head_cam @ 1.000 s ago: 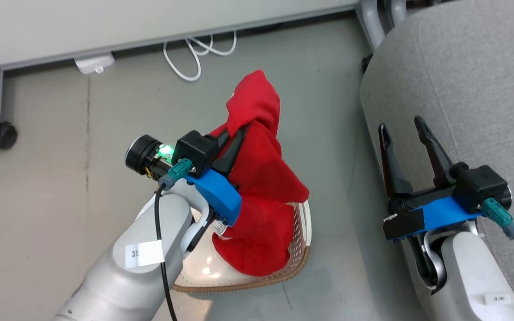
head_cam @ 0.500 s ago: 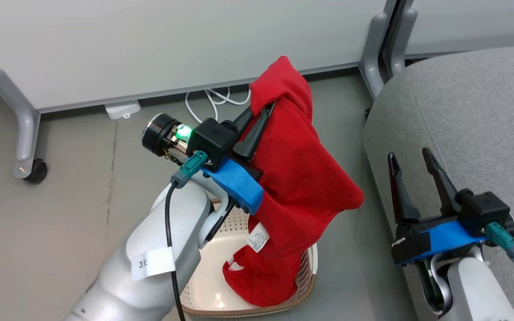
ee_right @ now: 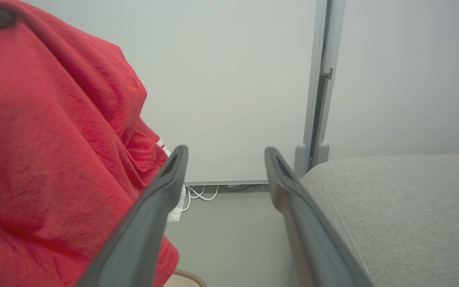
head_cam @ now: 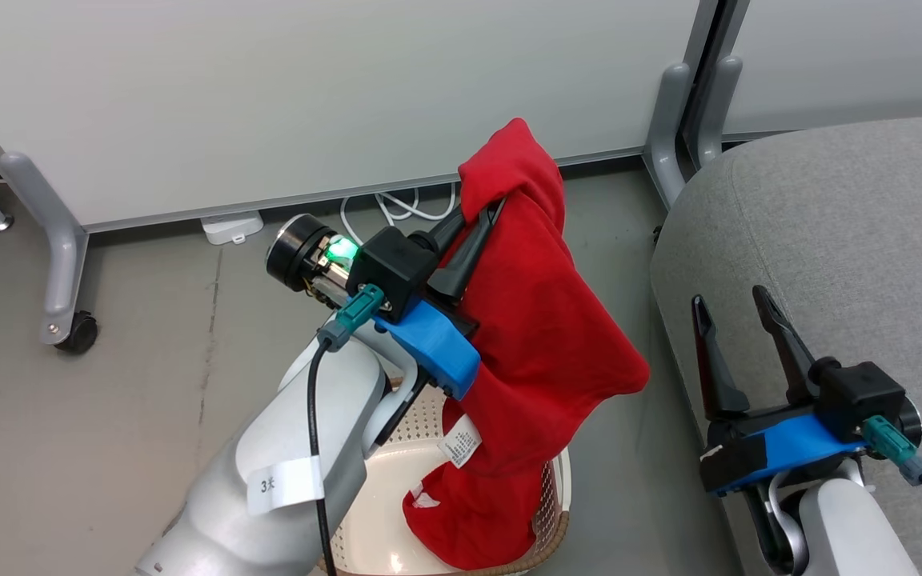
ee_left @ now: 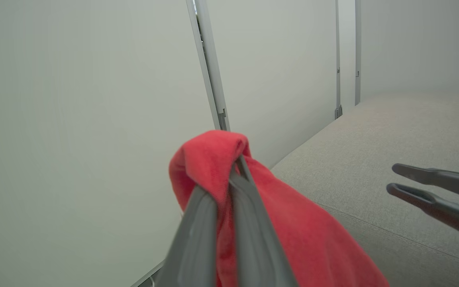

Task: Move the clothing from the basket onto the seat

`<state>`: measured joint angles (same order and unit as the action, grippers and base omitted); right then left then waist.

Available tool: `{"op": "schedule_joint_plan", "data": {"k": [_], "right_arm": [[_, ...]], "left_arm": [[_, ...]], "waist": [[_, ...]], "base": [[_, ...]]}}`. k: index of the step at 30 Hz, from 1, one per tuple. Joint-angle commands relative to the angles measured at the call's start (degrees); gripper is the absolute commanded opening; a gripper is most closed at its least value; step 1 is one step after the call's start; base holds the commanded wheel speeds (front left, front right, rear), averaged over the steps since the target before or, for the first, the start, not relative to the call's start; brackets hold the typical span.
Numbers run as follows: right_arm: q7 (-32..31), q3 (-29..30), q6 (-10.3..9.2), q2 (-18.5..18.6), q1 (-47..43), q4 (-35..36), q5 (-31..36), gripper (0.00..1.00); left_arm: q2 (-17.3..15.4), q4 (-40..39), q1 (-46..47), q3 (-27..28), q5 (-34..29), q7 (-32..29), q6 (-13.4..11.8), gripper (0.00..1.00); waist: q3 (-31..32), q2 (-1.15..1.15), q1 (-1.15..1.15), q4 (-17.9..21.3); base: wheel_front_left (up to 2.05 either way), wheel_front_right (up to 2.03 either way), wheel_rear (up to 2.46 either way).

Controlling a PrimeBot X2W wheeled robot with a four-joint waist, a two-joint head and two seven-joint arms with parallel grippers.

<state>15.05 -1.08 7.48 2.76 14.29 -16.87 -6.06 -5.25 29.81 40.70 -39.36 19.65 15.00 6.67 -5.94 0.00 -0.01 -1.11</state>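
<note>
The left gripper [head_cam: 483,214] is clenched on the top fold of the red garment [head_cam: 545,352]; the cloth hangs down, its lower end inside the white basket [head_cam: 387,520]; the right gripper [head_cam: 727,298] is released and empty, at the edge of the grey seat cushion [head_cam: 853,240].

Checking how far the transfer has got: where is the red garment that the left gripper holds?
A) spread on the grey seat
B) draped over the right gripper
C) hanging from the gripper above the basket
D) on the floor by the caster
C: the left gripper is shut on the clothing, which hangs from it over the basket, clear of the seat.
</note>
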Motion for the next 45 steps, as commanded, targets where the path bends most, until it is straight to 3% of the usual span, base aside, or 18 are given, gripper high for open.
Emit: {"op": "schedule_joint_plan", "data": {"k": [1, 9, 27, 38, 39, 40, 41, 45], "right_arm": [[0.2, -0.4, 0.03, 0.2, -0.6, 0.3, 0.5, 1.00], [0.2, -6.6, 0.03, 1.0, 1.3, 0.4, 2.9, 1.00], [0.2, -24.7, 0.03, 7.3, 12.2, -4.1, -2.7, 1.00], [0.2, -28.7, 0.02, 6.9, 19.6, -10.7, -4.6, 1.00], [0.2, -29.0, 0.02, 6.8, 19.9, -11.5, -4.8, 0.97], [0.2, -29.3, 0.02, 6.7, 20.3, -11.9, -4.9, 0.40], [0.2, -29.6, 0.02, 6.5, 20.6, -12.6, -5.1, 0.00], [0.2, -30.1, 0.02, 6.3, 21.5, -13.6, -5.7, 0.00]], "left_arm": [[0.0, 0.1, -0.6, 0.2, -0.2, 0.3, 0.4, 0.00], [0.4, 0.2, -0.9, 0.3, -0.5, 0.3, 0.4, 0.00], [1.1, -0.9, 0.9, -1.0, -1.4, 0.3, 0.8, 0.00], [1.8, -2.1, 1.9, -3.1, -1.2, 0.3, 0.9, 0.00], [1.8, -2.2, 2.0, -3.2, -1.1, 0.3, 0.9, 0.00], [1.8, -2.2, 2.1, -3.3, -1.0, 0.3, 0.9, 0.00], [1.8, -2.2, 2.1, -3.4, -1.0, 0.3, 0.8, 0.00], [1.9, -2.0, 2.4, -3.6, -0.7, 0.3, 0.8, 0.00]], "waist": [[0.1, 0.00, 0.01, 0.0], [0.4, 0.00, 0.01, -0.2], [-1.7, 0.00, 0.01, -1.5], [-3.2, 0.00, 0.01, -2.6], [-3.3, 0.00, 0.01, -2.7], [-3.3, 0.00, 0.01, -2.7], [-3.4, 0.00, 0.01, -2.8], [-3.4, 0.00, 0.01, -2.8]], "base": [[0.00, 0.00, 0.00], [0.00, 0.00, 0.00], [0.00, 0.00, 0.00], [0.00, 0.00, 0.00], [0.00, 0.00, 0.00], [0.00, 0.00, 0.00], [0.00, 0.00, 0.00], [0.00, 0.00, 0.00]]}}
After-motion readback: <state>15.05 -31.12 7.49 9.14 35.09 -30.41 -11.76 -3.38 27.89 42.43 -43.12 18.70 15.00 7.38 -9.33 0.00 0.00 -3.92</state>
